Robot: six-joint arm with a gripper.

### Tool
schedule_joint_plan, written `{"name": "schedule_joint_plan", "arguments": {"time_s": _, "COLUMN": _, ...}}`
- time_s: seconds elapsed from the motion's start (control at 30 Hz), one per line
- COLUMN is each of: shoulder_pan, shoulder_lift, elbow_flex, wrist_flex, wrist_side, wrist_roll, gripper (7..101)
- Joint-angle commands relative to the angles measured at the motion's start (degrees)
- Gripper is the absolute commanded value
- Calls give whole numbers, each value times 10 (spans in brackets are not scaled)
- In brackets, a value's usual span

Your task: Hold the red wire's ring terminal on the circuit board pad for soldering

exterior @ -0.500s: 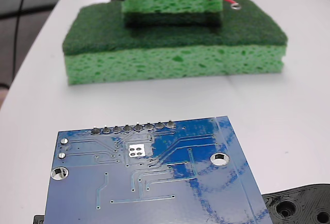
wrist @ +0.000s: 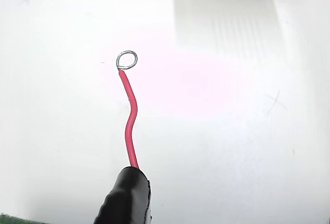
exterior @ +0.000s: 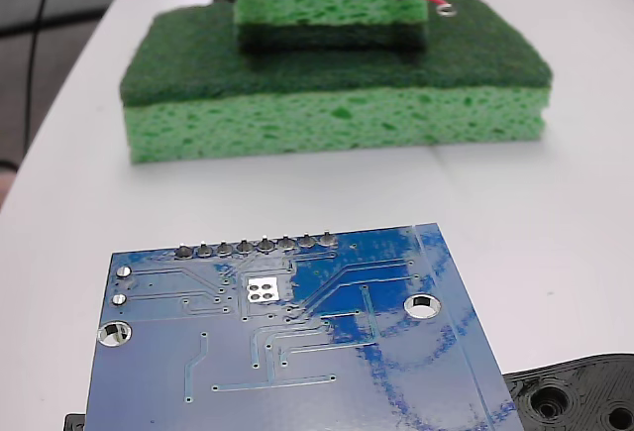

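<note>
Thin curvy red wire point(wrist: 130, 118) light, floppy; tiny silver ring terminal point(wrist: 127, 59) at 12 o'clock of black sleeve point(wrist: 125, 195). I hold sleeve. Gripper partly seen. Blue circuit board point(exterior: 287, 352) well apart.

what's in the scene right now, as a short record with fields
wire: red wire curving out of a black sleeve, in the air at the far end of the table
ring: silver loop at the wire's tip, touching nothing
board: blue board near the camera, far from the ring
pad: small silvery square, bare
sponges: two green sponges, stacked
hand: partly visible
</note>
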Motion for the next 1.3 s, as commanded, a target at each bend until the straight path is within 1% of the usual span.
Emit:
{"name": "schedule_joint_plan", "arguments": {"time_s": 0.03, "shoulder_pan": 0, "shoulder_lift": 2, "elbow_flex": -3, "wrist_flex": -2, "wrist_side": -3, "wrist_roll": 0, "gripper": 1003}}
{"name": "schedule_joint_plan", "arguments": {"time_s": 0.37, "shoulder_pan": 5, "shoulder_lift": 2, "elbow_flex": -8, "wrist_flex": -2, "wrist_side": 8, "wrist_roll": 11, "gripper": 1003}}
{"name": "schedule_joint_plan", "arguments": {"time_s": 0.57, "shoulder_pan": 3, "shoulder_lift": -2, "elbow_flex": -47, "wrist_flex": -5, "wrist_side": 19, "wrist_roll": 17, "gripper": 1003}}
{"name": "schedule_joint_plan", "arguments": {"time_s": 0.67, "shoulder_pan": 4, "shoulder_lift": -24, "elbow_flex": -76, "wrist_flex": 13, "wrist_side": 34, "wrist_roll": 12, "gripper": 1003}}
{"name": "schedule_joint_plan", "arguments": {"time_s": 0.83, "shoulder_pan": 17, "shoulder_lift": -74, "elbow_flex": -122, "wrist_flex": 15, "wrist_side": 48, "wrist_roll": 3, "gripper": 1003}}
{"name": "schedule_joint_plan", "arguments": {"time_s": 1.1, "shoulder_pan": 85, "shoulder_lift": -230, "elbow_flex": -230, "wrist_flex": -33, "wrist_side": -1, "wrist_roll": -16, "gripper": 1003}}
{"name": "schedule_joint_plan", "arguments": {"time_s": 1.3, "shoulder_pan": 86, "shoulder_lift": -367, "elbow_flex": -299, "wrist_flex": -65, "wrist_side": -4, "wrist_roll": -23, "gripper": 1003}}
